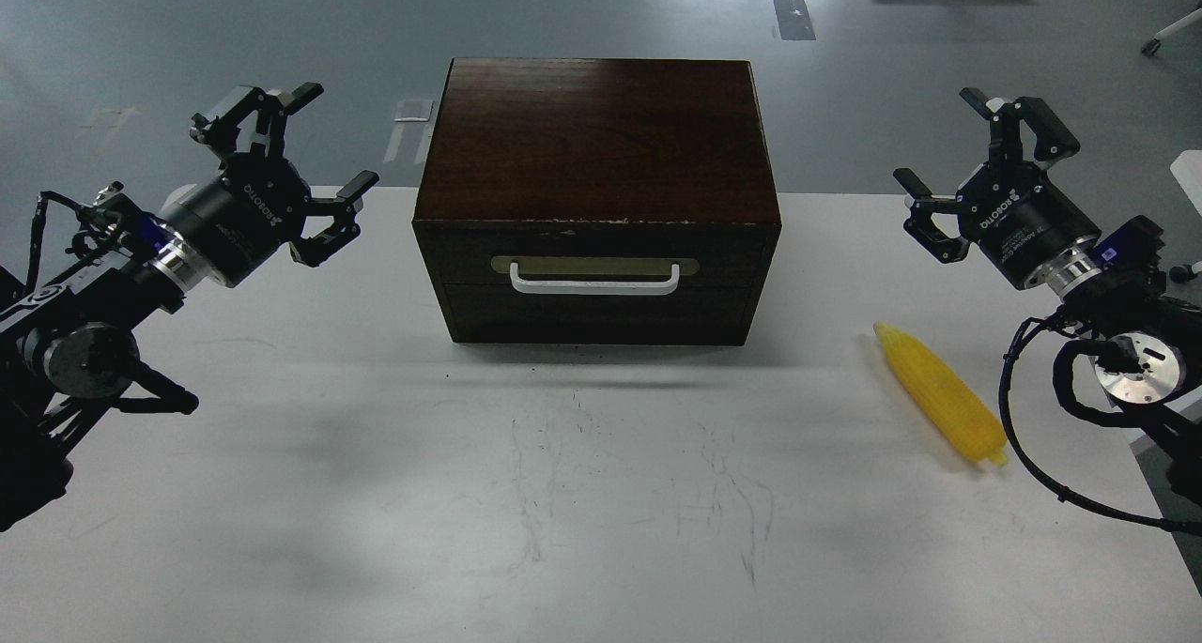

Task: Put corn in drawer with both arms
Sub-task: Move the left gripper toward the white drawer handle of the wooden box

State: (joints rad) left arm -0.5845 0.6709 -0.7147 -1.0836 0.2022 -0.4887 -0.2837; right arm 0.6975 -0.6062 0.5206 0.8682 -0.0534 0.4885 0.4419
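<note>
The yellow corn (939, 405) lies on the white table at the right, its stub end toward me. The dark brown wooden box holds the drawer (595, 264), pushed in flush, with a white bar handle (594, 281) on a beige plate. My left gripper (324, 145) hovers to the left of the box, fingers spread wide, nothing in it. Right of the box my right gripper (944, 145) hangs open and empty, above and behind the corn.
The white table (376, 493) runs wide in front of the box, scuffed with dark marks. Grey floor lies beyond its far edge. A black cable (1019, 436) loops down from my right arm near the corn's stub end.
</note>
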